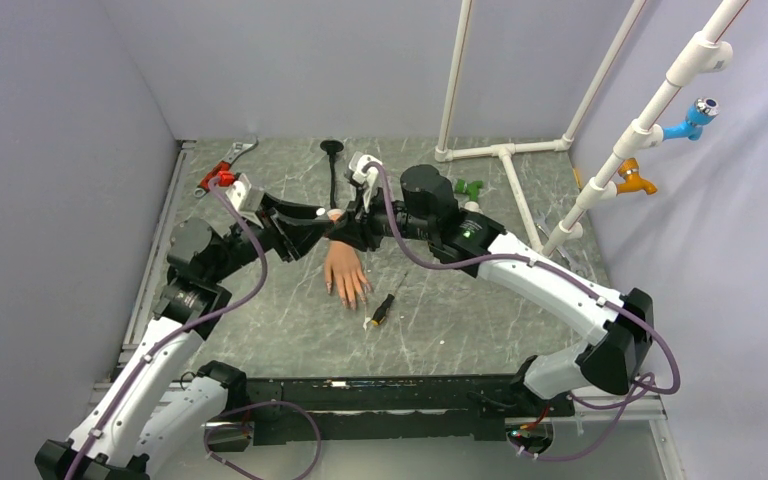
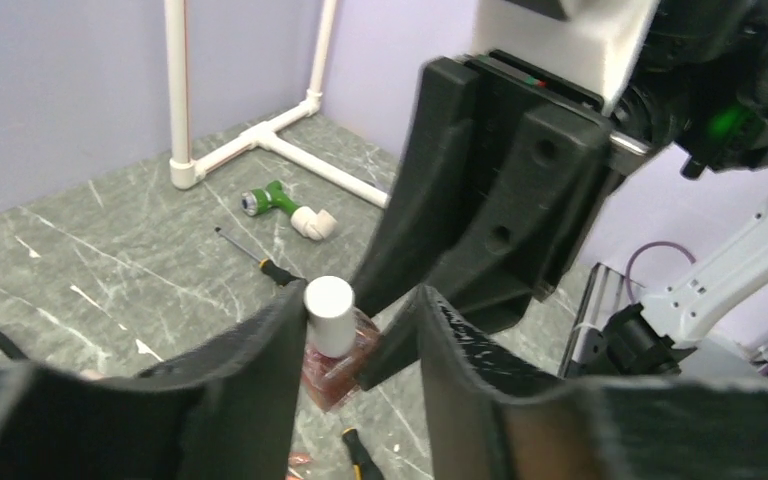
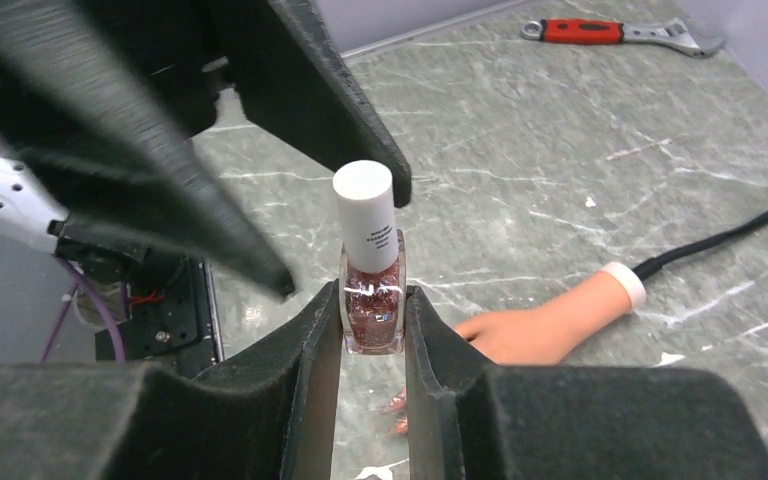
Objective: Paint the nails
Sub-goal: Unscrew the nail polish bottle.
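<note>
Two robot arms meet over a grey marbled bench (image 1: 260, 330), seen from above and from each wrist. The right gripper (image 3: 372, 295) has its jaws pinching the glass body of a bottle (image 3: 371, 318) of pink glitter polish, held upright in the air. The bottle's white cap (image 2: 329, 315) is on. The left gripper (image 2: 360, 300) has its jaws spread to either side of that cap; the cap seems to touch one jaw, with a clear gap to the other.

Below the bottle lies a peach rubber hand (image 1: 343, 268), flat on the bench, fingers pointing toward the arm bases. Its nails (image 1: 353, 297) are at the fingertips, too small to make out clearly. A thin black stalk (image 3: 730, 235) runs from its wrist.

A red-handled wrench (image 3: 600, 30) lies near the back left wall. A green fitting (image 2: 280, 205) sits by a white pipe frame (image 2: 270, 135).
</note>
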Controlling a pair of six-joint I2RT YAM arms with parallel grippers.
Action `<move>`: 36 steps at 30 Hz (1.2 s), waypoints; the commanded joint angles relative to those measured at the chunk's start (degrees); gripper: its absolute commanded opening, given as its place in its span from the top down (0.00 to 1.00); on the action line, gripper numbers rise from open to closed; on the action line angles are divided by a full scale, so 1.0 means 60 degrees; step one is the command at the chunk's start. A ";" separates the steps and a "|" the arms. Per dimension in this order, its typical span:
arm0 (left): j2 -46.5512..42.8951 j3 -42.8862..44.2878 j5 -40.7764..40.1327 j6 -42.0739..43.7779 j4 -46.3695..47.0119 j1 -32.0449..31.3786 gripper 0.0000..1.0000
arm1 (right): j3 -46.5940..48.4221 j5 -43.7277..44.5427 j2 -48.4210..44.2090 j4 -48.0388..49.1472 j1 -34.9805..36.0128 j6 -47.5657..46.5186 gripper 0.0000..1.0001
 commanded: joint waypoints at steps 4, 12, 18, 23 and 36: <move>-0.0274 0.0716 0.1058 0.0877 -0.0867 -0.0011 0.29 | 0.0258 0.1259 -0.0044 0.0137 -0.0188 -0.0019 1.00; -0.1257 -0.0504 0.1671 0.0733 0.1290 0.0740 0.07 | -0.1015 0.1201 -0.1159 0.0733 -0.0279 -0.0020 1.00; -0.0659 0.0230 0.3366 0.1630 -0.0031 0.0739 0.13 | -0.1123 -0.0923 -0.1430 0.0577 -0.0798 0.0252 1.00; 0.0097 0.0639 0.5093 0.1550 0.0008 0.0739 0.18 | -0.1483 -0.3112 -0.1726 0.0679 -0.0857 -0.0019 1.00; 0.0550 0.0237 0.5963 0.0233 0.1869 0.0740 0.29 | -0.1482 -0.4595 -0.1853 0.1035 -0.0870 -0.0001 1.00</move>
